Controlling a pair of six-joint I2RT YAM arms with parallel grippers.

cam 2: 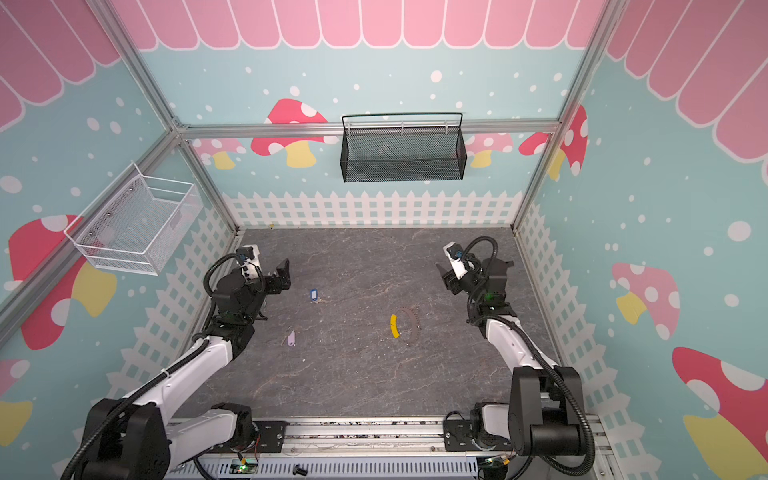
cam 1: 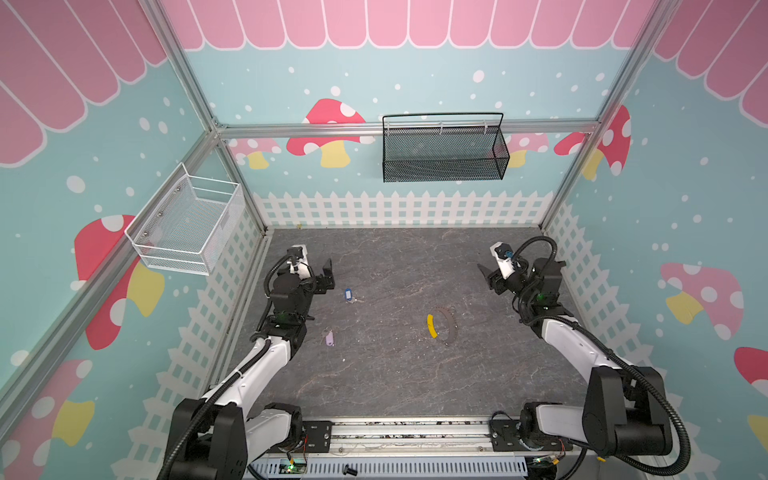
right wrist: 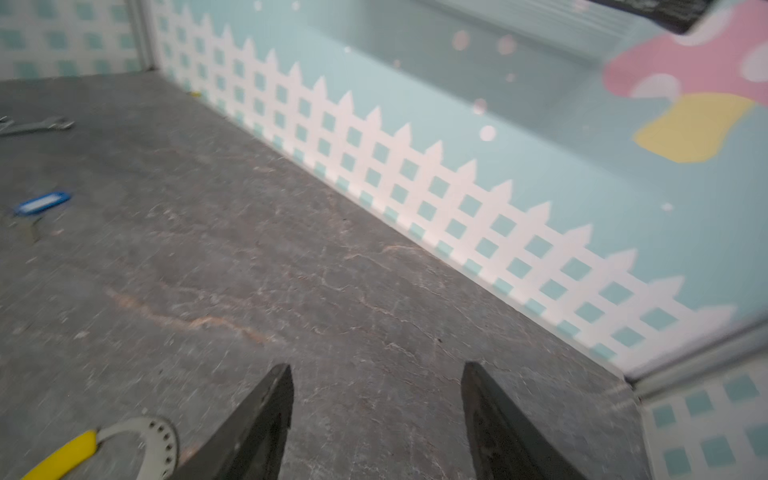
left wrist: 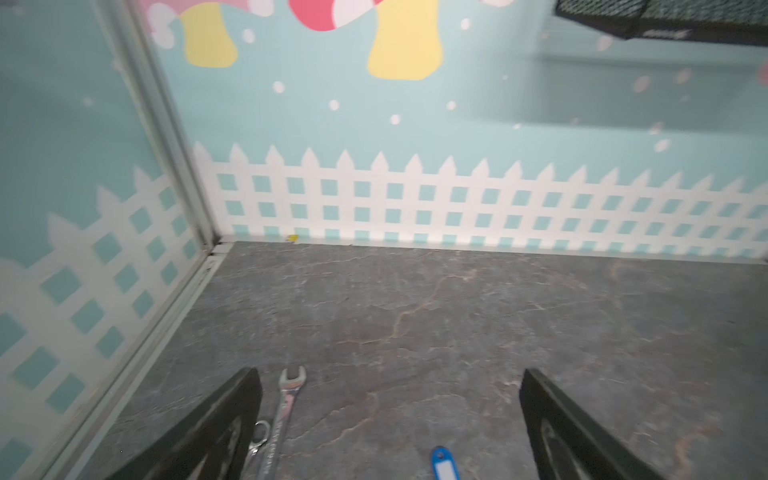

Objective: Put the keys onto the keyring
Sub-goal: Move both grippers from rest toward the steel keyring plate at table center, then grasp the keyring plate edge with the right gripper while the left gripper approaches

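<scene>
Both arms are up off the table [cam 1: 395, 374], neither carrying anything. My left gripper [cam 1: 327, 276] sits on the left side, jaws spread as wide as they go, nothing between them; the left wrist view shows the same [left wrist: 389, 371], with only the blue-tag key down on the table in the gap. My right gripper [cam 1: 487, 277] is on the right side, about as far back, with its jaws apart and nothing held; the right wrist view [right wrist: 377, 366] shows only table between the fingers.

The keyring [cam 1: 431, 326] lies flat right of centre, yellow segment on its left side, hoop curving to the right. It shows in both top views [cam 2: 394, 326], and in the right wrist view [right wrist: 137, 432] it is near one finger but not touching it.

The blue-tag key [cam 1: 348, 294] lies flat left of centre, near the left gripper, well apart from the keyring. It also shows in the left wrist view [left wrist: 444, 463], between the fingers but down on the table.

The lilac-tag key [cam 1: 329, 338] is nearer than the blue one, just beside the left arm, flat. Neither key is on the ring.

A wrench [left wrist: 286, 399] lies by the left gripper's finger in the left wrist view. Whether it touches, I cannot tell.
</scene>
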